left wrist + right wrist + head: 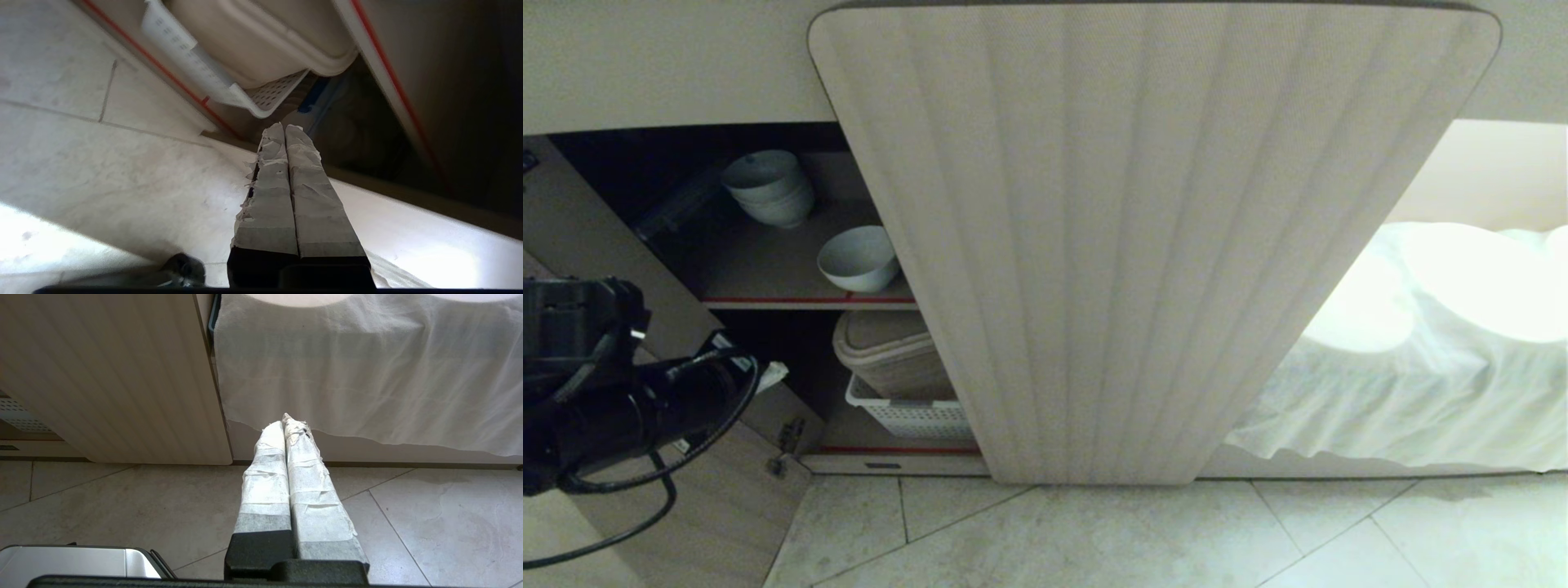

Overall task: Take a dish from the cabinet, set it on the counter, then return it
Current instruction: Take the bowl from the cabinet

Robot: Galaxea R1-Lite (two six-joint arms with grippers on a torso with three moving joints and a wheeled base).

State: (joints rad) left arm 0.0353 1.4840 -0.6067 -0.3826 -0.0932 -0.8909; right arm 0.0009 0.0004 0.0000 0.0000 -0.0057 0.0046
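Reaching for the dish (858, 258) looks like the step in hand, not yet begun in earnest: the left gripper (284, 127) hangs low beside the cabinet (1152, 245), its taped fingers pressed together with nothing between them, pointing at the lower shelf's white basket (907, 415) and the beige lidded bin (890, 351) sitting in it. To do it well, I judge the arm must rise to the upper shelf, spread its jaws, and take the near rim without knocking the stack of bowls (768, 188) farther back toward the shelf's left rear. The dish sits alone at the front edge of the upper shelf, just behind the red tape, close against the shut right door. It stands upright on its base, mouth facing up; round, so no long axis. Right gripper (286, 420) parked over the floor tiles (1094, 531), jaws pressed shut and empty, before the white cloth (1405, 392).
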